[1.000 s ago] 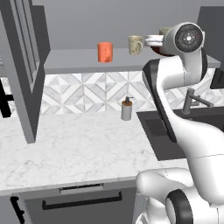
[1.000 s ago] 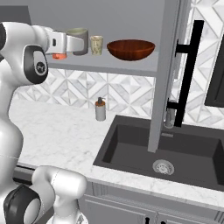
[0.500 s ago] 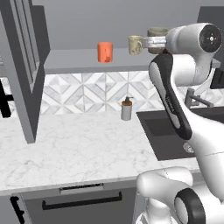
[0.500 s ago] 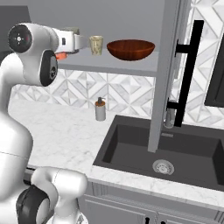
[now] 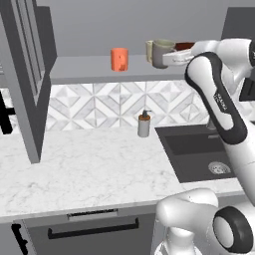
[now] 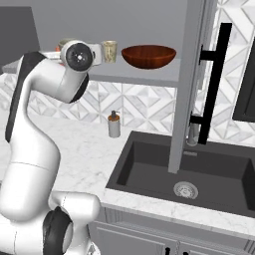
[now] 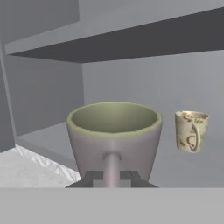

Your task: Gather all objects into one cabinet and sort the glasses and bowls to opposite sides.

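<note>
My gripper (image 7: pixel 112 176) is shut on the dull grey-brown cup (image 7: pixel 113 131), held upright just above the pale-grey shelf (image 5: pixel 84 74) of the upper cabinet. From the left base, the cup (image 5: pixel 160 54) hangs in front of the cream handled mug (image 5: pixel 149 50), with the gripper (image 5: pixel 172 59) at its right side. The mug (image 7: pixel 191 130) stands on the shelf, farther back and to the right in the hand view. An orange tumbler (image 5: pixel 119 60) stands further left on the shelf. The wide red-brown bowl (image 6: pixel 148 56) sits at the shelf's right end, right of the mug (image 6: pixel 109 51).
The cabinet's dark-grey doors stand open at the left (image 5: pixel 25 79) and at the right (image 6: pixel 191 84) with a black bar handle (image 6: pixel 214 84). Below, a soap dispenser (image 5: pixel 144 124) stands on the marble counter (image 5: pixel 84 169) beside the dark sink (image 6: pixel 199 169).
My arm has swung left along the shelf, carrying the grey-brown cup from near the bowl to in front of the cream mug. The tumbler, mug and bowl have stayed put.
</note>
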{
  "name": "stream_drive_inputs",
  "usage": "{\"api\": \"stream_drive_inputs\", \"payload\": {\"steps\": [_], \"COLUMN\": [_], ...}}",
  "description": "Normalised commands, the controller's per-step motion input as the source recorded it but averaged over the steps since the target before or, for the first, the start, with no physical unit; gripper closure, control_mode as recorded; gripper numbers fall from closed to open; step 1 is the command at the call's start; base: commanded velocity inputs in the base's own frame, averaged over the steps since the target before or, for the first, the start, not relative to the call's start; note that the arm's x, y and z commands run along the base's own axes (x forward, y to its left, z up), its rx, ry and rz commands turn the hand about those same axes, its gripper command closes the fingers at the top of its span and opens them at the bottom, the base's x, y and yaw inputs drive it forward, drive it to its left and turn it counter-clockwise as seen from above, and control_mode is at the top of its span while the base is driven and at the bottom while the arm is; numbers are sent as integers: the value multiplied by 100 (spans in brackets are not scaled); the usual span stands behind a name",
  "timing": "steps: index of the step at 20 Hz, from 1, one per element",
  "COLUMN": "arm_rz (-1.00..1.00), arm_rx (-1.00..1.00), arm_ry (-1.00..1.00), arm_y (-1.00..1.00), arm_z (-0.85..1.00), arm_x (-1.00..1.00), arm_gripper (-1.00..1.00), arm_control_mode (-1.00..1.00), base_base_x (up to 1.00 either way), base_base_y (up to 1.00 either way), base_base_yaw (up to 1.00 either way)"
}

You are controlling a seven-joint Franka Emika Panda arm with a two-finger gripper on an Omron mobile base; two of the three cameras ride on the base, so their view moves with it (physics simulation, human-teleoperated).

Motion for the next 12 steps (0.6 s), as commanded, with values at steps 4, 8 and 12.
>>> {"api": "stream_drive_inputs", "payload": {"steps": [4,8,12], "arm_rz": [0,0,0], "arm_rx": [0,0,-1], "arm_ry": [0,0,0], "arm_y": [3,21,47], "arm_z": [0,0,0], "arm_x": [0,17,16], "arm_gripper": [100,100,100], "arm_control_mode": [-100,-100,-100], "base_base_x": [0,0,0], "base_base_y": [0,0,0], "base_base_yaw": [0,0,0]}}
